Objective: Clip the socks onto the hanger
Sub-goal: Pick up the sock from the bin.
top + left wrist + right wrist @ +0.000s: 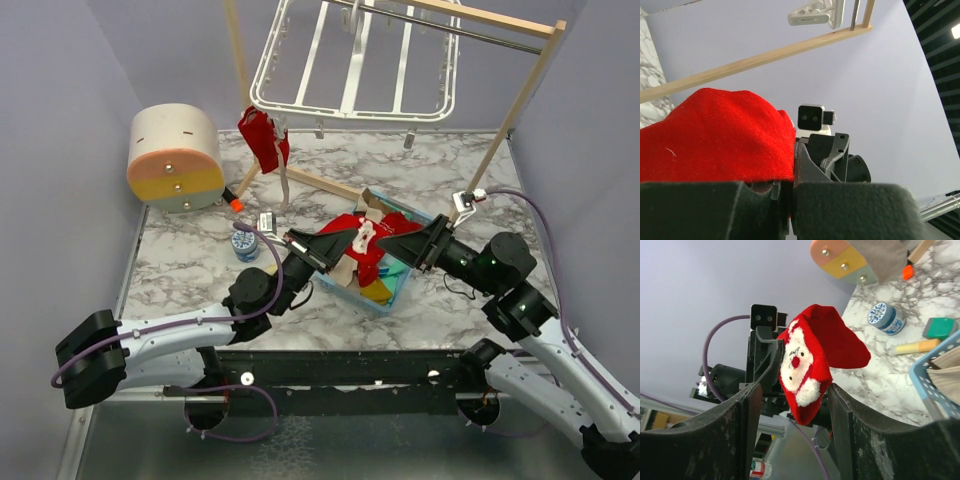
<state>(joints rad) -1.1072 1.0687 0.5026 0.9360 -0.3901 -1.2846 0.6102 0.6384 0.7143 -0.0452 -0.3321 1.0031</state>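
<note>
My left gripper (350, 240) is shut on a red sock with a white Santa face (366, 236) and holds it above the light-blue basket (400, 296). In the left wrist view the red sock (715, 135) fills the left side and runs into the shut left gripper (785, 200). My right gripper (393, 240) is open, and the hanging sock (810, 365) sits between the spread fingers of that gripper (792, 415) without touching them. The white hanger (355, 60) hangs at the back, with another red sock (262, 140) clipped at its left corner. Yellow and teal socks (382, 288) lie in the basket.
The wooden stand (520, 100) carries the hanger. A round-topped pastel chest of drawers stands at the back left. A small blue-white tin (245, 243) and an orange cap (237, 205) lie left of the basket. Purple walls close in both sides.
</note>
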